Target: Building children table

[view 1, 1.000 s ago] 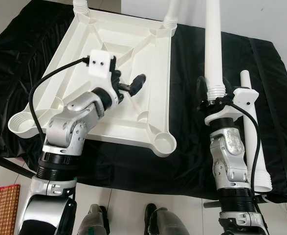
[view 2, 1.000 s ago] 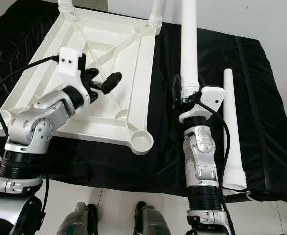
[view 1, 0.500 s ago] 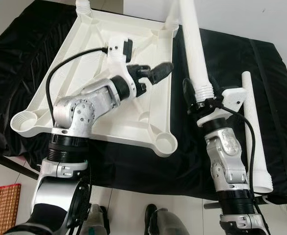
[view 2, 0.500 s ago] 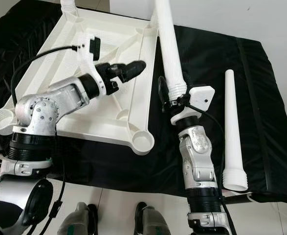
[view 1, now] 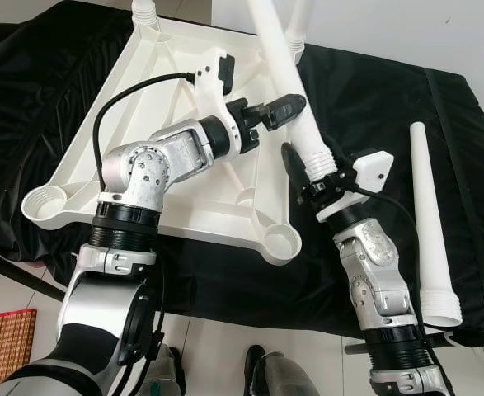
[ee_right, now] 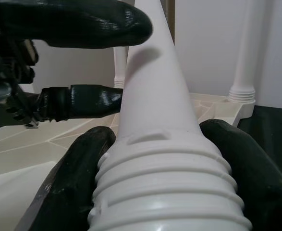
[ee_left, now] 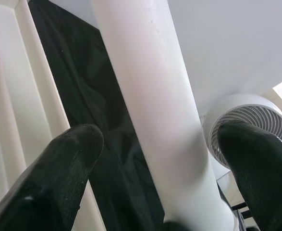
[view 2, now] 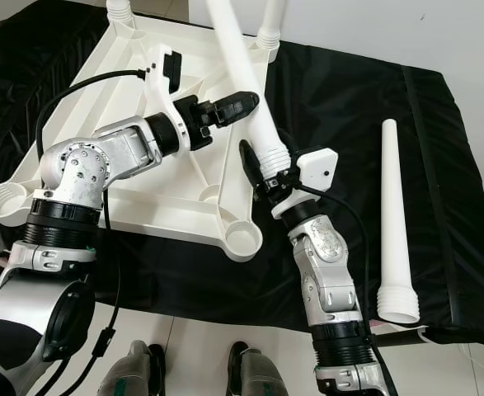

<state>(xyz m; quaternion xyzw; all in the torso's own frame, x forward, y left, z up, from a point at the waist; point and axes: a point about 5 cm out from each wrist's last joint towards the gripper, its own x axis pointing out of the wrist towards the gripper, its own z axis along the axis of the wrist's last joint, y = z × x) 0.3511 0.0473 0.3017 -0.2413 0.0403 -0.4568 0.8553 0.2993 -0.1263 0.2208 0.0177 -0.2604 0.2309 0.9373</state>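
Tabletop: white plastic tabletop (view 1: 155,124) lies upside down on the black cloth (view 1: 373,99); ribbed underside up, so likely stiff and light. One of these.
Sockets: two empty corner sockets on the near edge, one at the left (view 1: 44,202), one at the right (view 1: 279,242); two legs (view 1: 145,10) already stand in the far corners.
Left gripper: left gripper (view 1: 281,110) reaches across the tabletop, fingers wide apart on either side of the held leg's shaft, not yet closed on it.
Held leg: white tapered table leg (view 1: 287,91) leans over the tabletop's right edge; smooth hard plastic, probably slippery on the plain shaft.
Right gripper: right gripper (view 1: 312,169) is clamped on the leg's ribbed threaded collar (ee_right: 167,192), the surest place to grip.
Spare leg: one more leg (view 1: 431,223) lies flat on the cloth, well apart at the right.
Count: four legs in all: two fitted, one in hand, one lying loose.
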